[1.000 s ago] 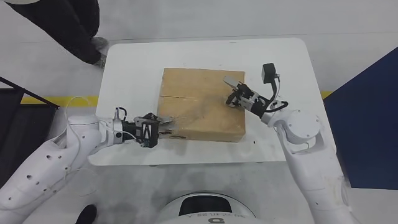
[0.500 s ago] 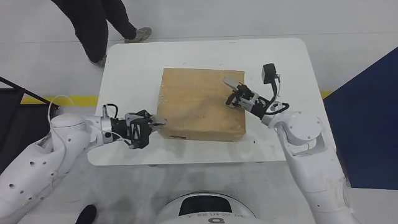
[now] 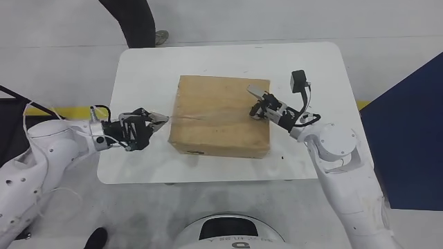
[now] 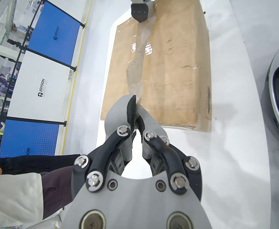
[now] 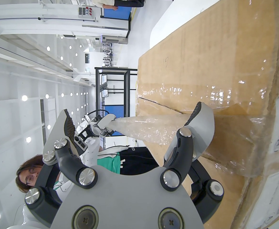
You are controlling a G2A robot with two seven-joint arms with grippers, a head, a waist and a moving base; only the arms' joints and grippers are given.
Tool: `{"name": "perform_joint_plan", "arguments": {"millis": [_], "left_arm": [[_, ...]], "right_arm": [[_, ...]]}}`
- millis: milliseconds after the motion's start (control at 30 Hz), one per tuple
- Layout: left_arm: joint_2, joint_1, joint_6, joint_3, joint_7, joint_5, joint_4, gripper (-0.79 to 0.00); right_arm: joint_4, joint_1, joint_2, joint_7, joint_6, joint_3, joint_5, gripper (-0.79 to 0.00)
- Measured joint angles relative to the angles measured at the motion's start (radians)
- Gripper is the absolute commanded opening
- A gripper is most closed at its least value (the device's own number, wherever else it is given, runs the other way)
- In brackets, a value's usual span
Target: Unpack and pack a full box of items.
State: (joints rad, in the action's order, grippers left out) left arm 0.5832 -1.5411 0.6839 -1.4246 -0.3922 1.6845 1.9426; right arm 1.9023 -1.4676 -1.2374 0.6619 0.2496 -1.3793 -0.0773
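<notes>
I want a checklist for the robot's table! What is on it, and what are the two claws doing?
Surface: white table, with bare top around the box.
Job's things: cardboard box in the middle, flaps lying flat; a strip of clear tape is lifted off its top seam.
Clutter: nothing seen.
Grippers: left gripper is shut on the tape's free end, off the box's side. Right gripper is open over the box top at the tape's other end.
Cables: a black cable loops by the right wrist.
Surroundings: grey floor, a yellow floor line and a blue panel.
</notes>
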Motion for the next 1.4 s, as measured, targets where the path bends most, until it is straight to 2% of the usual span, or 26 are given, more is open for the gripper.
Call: {"name": "perform_joint_plan", "arguments": {"millis": [633, 733, 867, 1000, 1200, 1400], "left_arm": [[0.002, 0.0, -0.002, -0.001, 0.006, -0.014, -0.001, -0.785], [0.008, 0.001, -0.01, 0.007, 0.036, -0.058, -0.003, -0.785], [0.018, 0.038, -0.013, 0.019, 0.097, -0.12, -0.015, -0.785], [0.03, 0.1, -0.007, 0.049, 0.159, -0.133, -0.028, -0.785], [0.047, 0.185, -0.002, 0.111, 0.239, -0.088, -0.064, -0.785], [0.061, 0.235, -0.005, 0.163, 0.25, -0.014, -0.098, -0.785]], "right_arm": [[0.003, 0.002, 0.003, -0.012, -0.01, -0.002, -0.006, 0.0], [0.003, 0.002, 0.003, -0.012, -0.01, -0.002, -0.006, 0.0], [0.002, -0.001, 0.003, -0.019, -0.015, 0.001, -0.006, 0.0], [-0.001, -0.008, -0.001, -0.083, -0.054, -0.012, -0.071, 0.0], [-0.009, -0.028, 0.001, -0.092, -0.089, -0.049, -0.15, 0.0], [-0.024, -0.026, 0.006, -0.06, -0.069, -0.061, -0.178, 0.0]]}}
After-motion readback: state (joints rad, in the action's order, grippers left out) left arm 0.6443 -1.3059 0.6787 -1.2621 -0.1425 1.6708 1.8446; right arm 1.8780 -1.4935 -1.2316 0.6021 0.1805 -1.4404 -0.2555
